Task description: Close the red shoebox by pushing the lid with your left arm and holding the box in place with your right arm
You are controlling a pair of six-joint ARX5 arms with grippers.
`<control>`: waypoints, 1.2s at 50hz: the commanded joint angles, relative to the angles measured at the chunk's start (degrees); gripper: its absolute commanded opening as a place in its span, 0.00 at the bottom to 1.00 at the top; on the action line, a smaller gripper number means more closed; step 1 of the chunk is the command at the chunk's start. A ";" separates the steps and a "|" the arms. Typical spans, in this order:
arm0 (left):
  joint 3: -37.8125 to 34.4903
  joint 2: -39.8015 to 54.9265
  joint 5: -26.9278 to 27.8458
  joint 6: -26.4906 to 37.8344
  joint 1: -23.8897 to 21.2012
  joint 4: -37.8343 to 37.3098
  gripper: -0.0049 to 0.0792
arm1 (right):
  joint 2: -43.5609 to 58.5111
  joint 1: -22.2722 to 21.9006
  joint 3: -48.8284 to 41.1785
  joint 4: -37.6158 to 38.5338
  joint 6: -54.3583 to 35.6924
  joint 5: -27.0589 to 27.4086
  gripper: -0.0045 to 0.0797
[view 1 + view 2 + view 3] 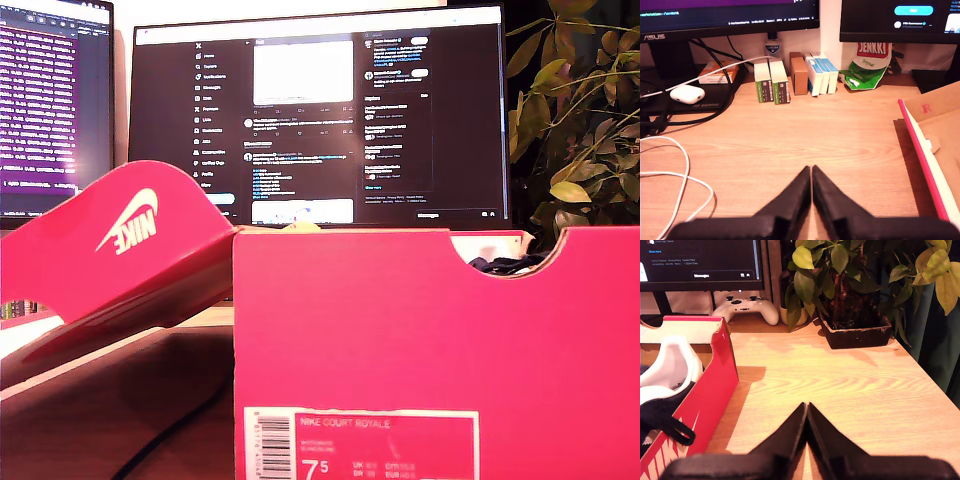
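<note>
The red shoebox (430,340) fills the exterior view's right and centre, its label facing the camera. Its lid (110,250) with a white logo stands raised and tilted toward the exterior view's left. No arm shows in the exterior view. In the first wrist view my first gripper (811,169) is shut with nothing in it, low over the wooden desk, and the lid's red edge (922,157) lies off to one side, apart from it. In the second wrist view my second gripper (806,406) is shut and empty beside the box's red side wall (715,400). A white device with black straps lies inside.
Two monitors (320,110) stand behind the box. A potted plant (850,300) and a white game controller (747,307) sit near my second gripper. Small cartons (790,77), a white earbud case (687,94), white cables (670,175) and a green bag (867,67) lie beyond my first gripper.
</note>
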 commanded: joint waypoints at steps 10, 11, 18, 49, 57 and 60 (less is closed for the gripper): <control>-1.97 -0.48 0.02 -0.26 0.09 -0.24 0.04 | -0.37 0.20 -1.44 0.59 0.07 -0.07 0.04; -1.97 -0.48 0.15 -0.26 0.09 -0.28 0.04 | -0.37 0.20 -1.44 0.57 0.07 -0.07 0.04; -1.97 -0.48 1.73 -2.54 0.02 -0.26 0.04 | -0.37 0.20 -1.44 0.55 1.55 -0.26 0.04; 1.86 2.16 17.25 -22.60 0.00 0.57 0.04 | 3.30 0.17 5.46 -3.10 21.22 -9.68 0.04; 1.90 7.41 21.81 -23.85 0.11 0.68 0.04 | 10.03 0.15 6.67 -3.39 23.12 -12.04 0.04; 1.95 9.94 22.77 -23.91 0.26 0.70 0.04 | 13.09 0.15 6.93 -3.34 23.15 -13.18 0.04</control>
